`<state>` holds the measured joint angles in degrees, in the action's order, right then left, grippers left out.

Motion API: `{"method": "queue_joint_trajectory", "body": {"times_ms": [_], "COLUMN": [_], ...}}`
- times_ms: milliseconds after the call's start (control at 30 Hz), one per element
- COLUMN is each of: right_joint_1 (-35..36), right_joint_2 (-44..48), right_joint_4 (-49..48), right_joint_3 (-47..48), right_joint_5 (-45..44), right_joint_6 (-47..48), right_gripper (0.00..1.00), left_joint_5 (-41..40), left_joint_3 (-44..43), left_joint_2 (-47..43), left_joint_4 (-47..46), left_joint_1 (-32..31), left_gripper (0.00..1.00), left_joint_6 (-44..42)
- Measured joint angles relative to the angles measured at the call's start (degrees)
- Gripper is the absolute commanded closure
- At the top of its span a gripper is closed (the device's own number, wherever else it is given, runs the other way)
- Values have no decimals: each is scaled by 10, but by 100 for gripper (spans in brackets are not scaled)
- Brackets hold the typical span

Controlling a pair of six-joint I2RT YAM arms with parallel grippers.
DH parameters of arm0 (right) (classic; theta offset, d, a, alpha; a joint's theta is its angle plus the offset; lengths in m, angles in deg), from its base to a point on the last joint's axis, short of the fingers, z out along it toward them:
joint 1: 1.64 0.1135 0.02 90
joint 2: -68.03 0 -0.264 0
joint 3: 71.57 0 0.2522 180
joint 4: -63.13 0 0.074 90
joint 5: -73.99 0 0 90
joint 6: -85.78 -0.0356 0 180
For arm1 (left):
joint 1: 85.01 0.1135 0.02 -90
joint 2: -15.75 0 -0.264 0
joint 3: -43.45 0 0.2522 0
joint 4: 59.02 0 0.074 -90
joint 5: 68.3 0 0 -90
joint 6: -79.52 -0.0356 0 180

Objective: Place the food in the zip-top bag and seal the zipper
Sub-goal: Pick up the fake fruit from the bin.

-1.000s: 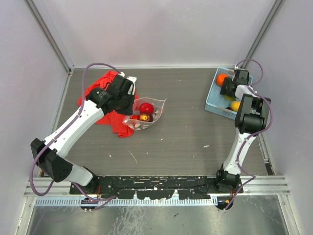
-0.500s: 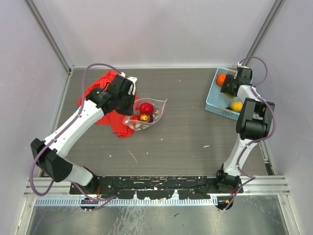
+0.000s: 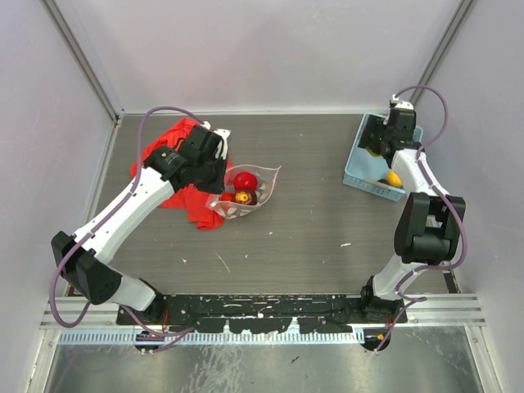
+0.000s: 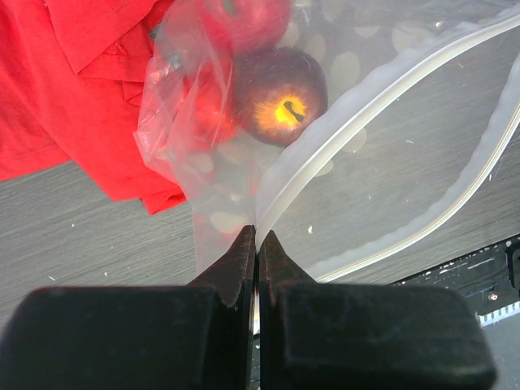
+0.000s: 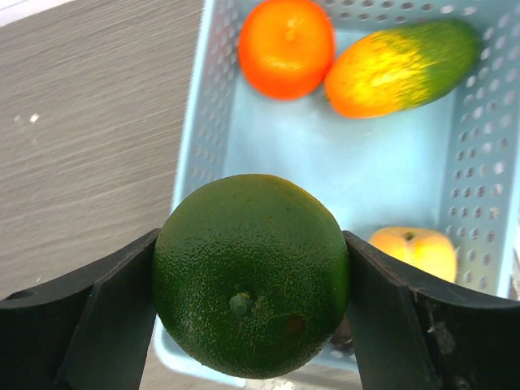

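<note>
The right gripper [image 5: 252,280] squeezes the green fruit [image 5: 252,260], likely hard and slippery, across its middle, while the left gripper [image 4: 257,244] is pinched closed on the flimsy bag [image 4: 215,175] at its zipper [image 4: 357,106].

A table [image 3: 311,237] with a dark grey-brown wood-grain top fills the middle of the top view, its surface marked by a pale scratch [image 3: 223,262] and a few white specks [image 3: 346,244]. Plain, pale lilac-white panels close it in: a back wall [image 3: 270,49] along the far edge, a left wall [image 3: 41,164] and a right wall [image 3: 495,164] at the sides. Slanting aluminium posts stand at the far left corner [image 3: 82,57] and the far right corner [image 3: 444,49]. An aluminium rail [image 3: 467,304] runs along the near edge, with brushed sheet metal [image 3: 246,368] below it. The light is soft and even.
</note>
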<state>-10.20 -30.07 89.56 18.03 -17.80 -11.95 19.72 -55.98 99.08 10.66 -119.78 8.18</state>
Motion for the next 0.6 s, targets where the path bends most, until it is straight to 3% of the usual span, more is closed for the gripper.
{"method": "queue_joint_trajectory", "body": {"times_ms": [600], "right_joint_1": [156], "right_joint_2": [200], "right_joint_4": [40], "right_joint_3": [-118], "right_joint_5": [11], "right_joint_6": [-39], "right_gripper": [45], "left_joint_5": [4], "left_joint_3": [1], "left_joint_2": [0], "left_joint_4": [0], "left_joint_1": [0], "left_gripper": [100], "left_joint_6": [0]}}
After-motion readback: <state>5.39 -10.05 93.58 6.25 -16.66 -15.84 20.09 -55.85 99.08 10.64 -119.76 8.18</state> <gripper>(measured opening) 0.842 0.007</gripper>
